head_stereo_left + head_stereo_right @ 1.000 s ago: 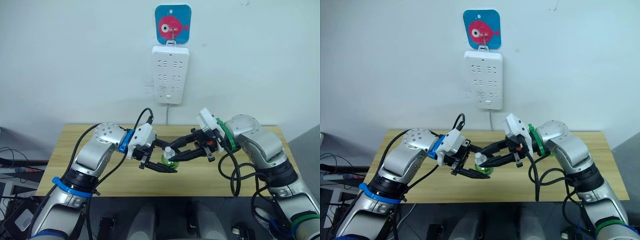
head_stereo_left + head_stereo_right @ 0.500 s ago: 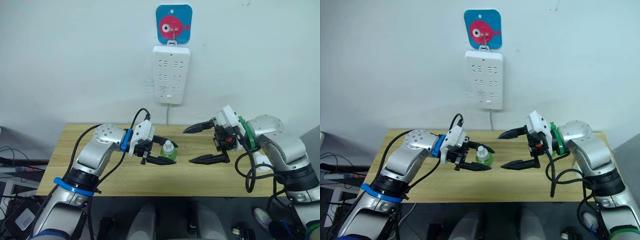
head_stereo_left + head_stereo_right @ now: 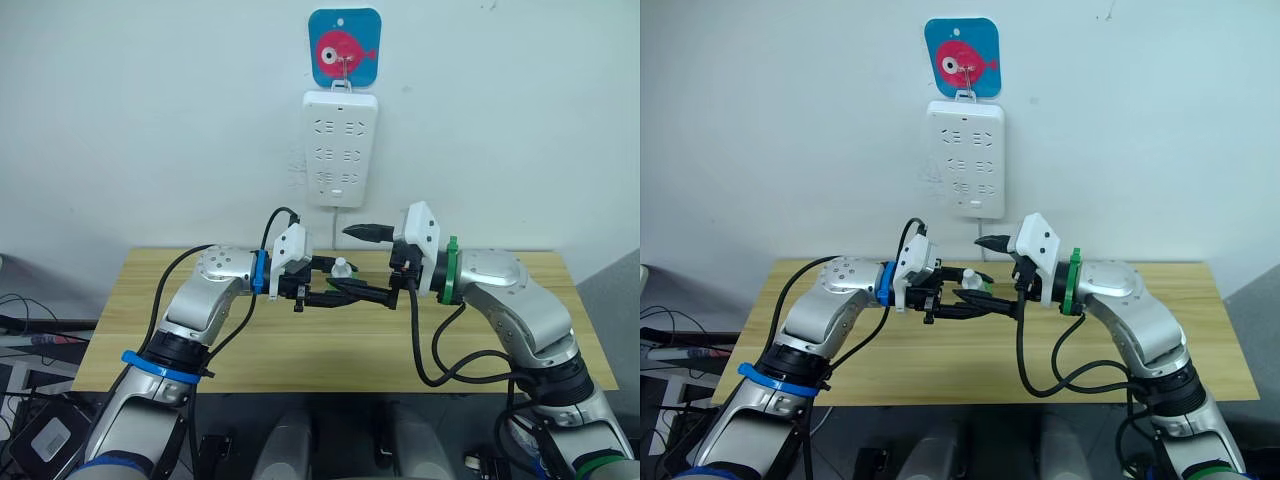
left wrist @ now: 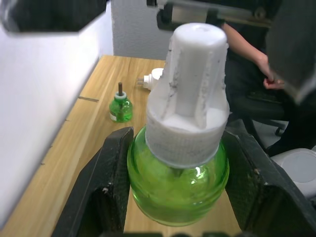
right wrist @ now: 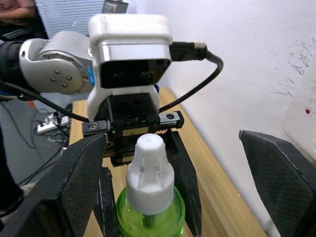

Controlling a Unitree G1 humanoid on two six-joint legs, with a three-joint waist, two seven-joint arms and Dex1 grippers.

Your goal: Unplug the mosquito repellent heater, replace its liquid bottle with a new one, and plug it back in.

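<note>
Lighting: bright, even, soft shadows on my wall [image 3: 150,120]. Wrist views: near tool fingers [image 4: 103,197] blurred, background soft.

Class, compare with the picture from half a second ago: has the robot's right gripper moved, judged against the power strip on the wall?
Yes. The right gripper, open, has swung toward the robot's left, now flanking the green bottle below the power strip.

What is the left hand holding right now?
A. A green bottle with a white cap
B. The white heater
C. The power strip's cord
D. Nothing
A: the left hand is shut on the round body of the green bottle, its white cap pointing up between the open fingers of the right hand.
</note>
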